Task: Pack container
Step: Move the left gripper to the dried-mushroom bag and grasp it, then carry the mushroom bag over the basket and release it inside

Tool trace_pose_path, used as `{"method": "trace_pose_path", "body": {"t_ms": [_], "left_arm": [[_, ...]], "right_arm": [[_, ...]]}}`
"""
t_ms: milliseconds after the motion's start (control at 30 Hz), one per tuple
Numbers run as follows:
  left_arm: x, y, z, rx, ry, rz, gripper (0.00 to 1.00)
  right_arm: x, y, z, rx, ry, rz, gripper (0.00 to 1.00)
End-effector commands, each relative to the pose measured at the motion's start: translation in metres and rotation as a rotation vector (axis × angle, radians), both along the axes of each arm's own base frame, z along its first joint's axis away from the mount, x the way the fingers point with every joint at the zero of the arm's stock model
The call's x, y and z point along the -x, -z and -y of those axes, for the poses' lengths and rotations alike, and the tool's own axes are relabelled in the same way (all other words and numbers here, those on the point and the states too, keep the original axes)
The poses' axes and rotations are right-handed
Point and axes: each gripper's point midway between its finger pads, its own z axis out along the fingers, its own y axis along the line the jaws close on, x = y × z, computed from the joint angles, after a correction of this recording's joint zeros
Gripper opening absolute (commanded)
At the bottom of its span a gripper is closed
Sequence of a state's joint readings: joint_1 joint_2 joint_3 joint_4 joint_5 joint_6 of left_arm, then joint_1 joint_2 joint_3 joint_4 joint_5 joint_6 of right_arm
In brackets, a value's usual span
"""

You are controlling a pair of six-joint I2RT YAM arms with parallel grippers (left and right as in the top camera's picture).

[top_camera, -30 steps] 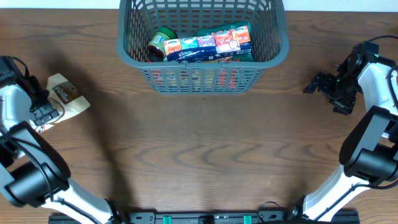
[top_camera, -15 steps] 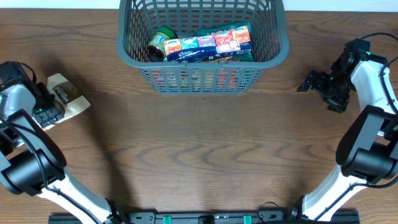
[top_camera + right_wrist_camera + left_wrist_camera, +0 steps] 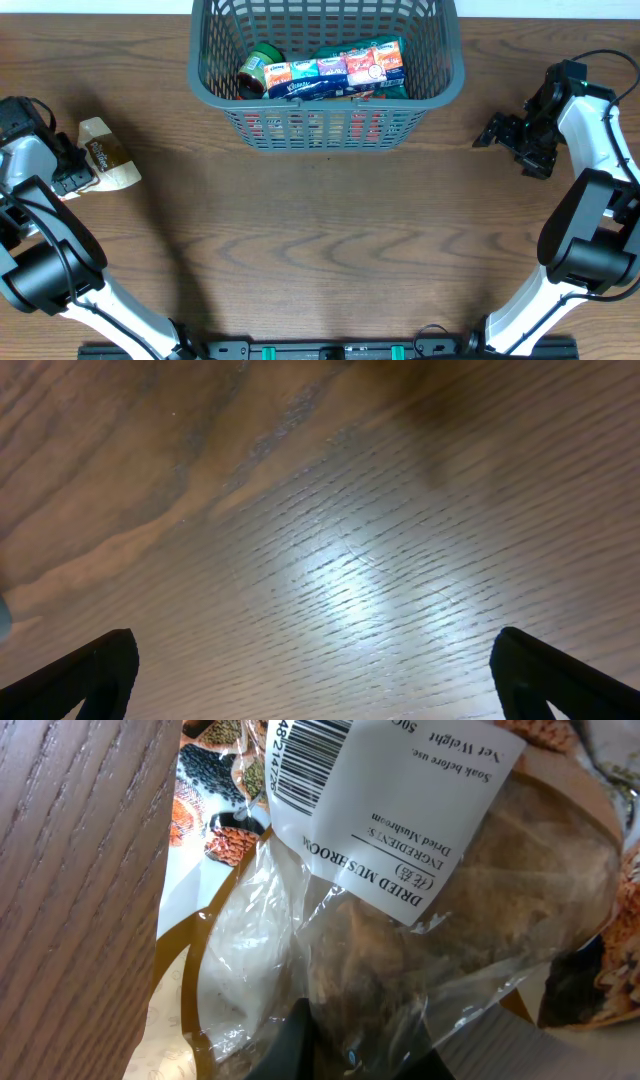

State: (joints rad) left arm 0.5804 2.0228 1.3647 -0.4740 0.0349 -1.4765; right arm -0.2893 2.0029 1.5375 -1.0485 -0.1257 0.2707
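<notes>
The container (image 3: 325, 127), a dark grey lattice basket, stands at the back centre of the wooden table. At the far left lies a clear packet of dried mushrooms (image 3: 106, 160) with a white label. My left gripper (image 3: 76, 178) is at its near end, shut on it. The left wrist view shows the packet (image 3: 430, 910) filling the frame, with my left gripper (image 3: 355, 1060) pinching the plastic between its dark fingers (image 3: 288, 1052). At the right of the table my right gripper (image 3: 500, 133) is open over bare wood, its fingers (image 3: 92, 672) wide apart around nothing.
Inside the basket lie a green-lidded jar (image 3: 262, 68) and a row of small tissue packs (image 3: 340, 68). Printed packaging shows on the mushroom bag in the left wrist view.
My left gripper has closed on the mushroom packet, which shifted slightly. The right arm has drifted a little left and toward the back, still open.
</notes>
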Motion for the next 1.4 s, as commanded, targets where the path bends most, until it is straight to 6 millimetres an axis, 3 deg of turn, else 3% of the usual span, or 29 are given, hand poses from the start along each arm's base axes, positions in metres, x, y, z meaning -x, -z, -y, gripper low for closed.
{"method": "trace_pose_path", "body": {"t_ms": [0, 167, 400, 600, 767, 900, 1067, 1200, 1300, 1367], "left_arm": [[0.002, 0.006, 0.006, 0.025, 0.052, -0.011, 0.06], [-0.013, -0.003, 0.009, 0.005, 0.203, 0.028, 0.06], [-0.048, -0.058, 0.012, -0.192, 0.536, 0.084, 0.06], [-0.083, -0.141, 0.038, -0.407, 0.862, 0.217, 0.06], [-0.106, -0.233, 0.078, -0.606, 1.101, 0.393, 0.06], [-0.115, -0.316, 0.124, -0.793, 1.299, 0.572, 0.06], [-0.114, -0.404, 0.213, -1.141, 1.639, 0.752, 0.06], [-0.105, -0.44, 0.298, -1.509, 1.913, 0.82, 0.06], [-0.097, -0.449, 0.358, -1.704, 2.045, 0.891, 0.06], [-0.094, -0.448, 0.384, -1.745, 2.089, 0.937, 0.06]], "right_arm": [[0.001, 0.0, 0.001, 0.016, 0.007, -0.006, 0.99], [0.001, 0.0, 0.001, 0.02, 0.008, -0.007, 0.99], [0.001, 0.0, 0.002, 0.024, 0.0, -0.006, 0.99], [0.001, 0.0, 0.002, 0.025, -0.004, -0.005, 0.99], [0.001, 0.0, 0.002, 0.026, -0.028, -0.004, 0.99], [0.001, 0.0, 0.002, 0.027, -0.045, -0.002, 0.99], [0.001, 0.0, 0.002, 0.029, -0.06, 0.0, 0.99], [0.001, 0.0, 0.002, 0.031, -0.082, 0.002, 0.99], [0.001, 0.0, 0.002, 0.033, -0.096, 0.004, 0.99], [0.0, 0.0, 0.002, 0.034, -0.107, 0.007, 0.99]]}}
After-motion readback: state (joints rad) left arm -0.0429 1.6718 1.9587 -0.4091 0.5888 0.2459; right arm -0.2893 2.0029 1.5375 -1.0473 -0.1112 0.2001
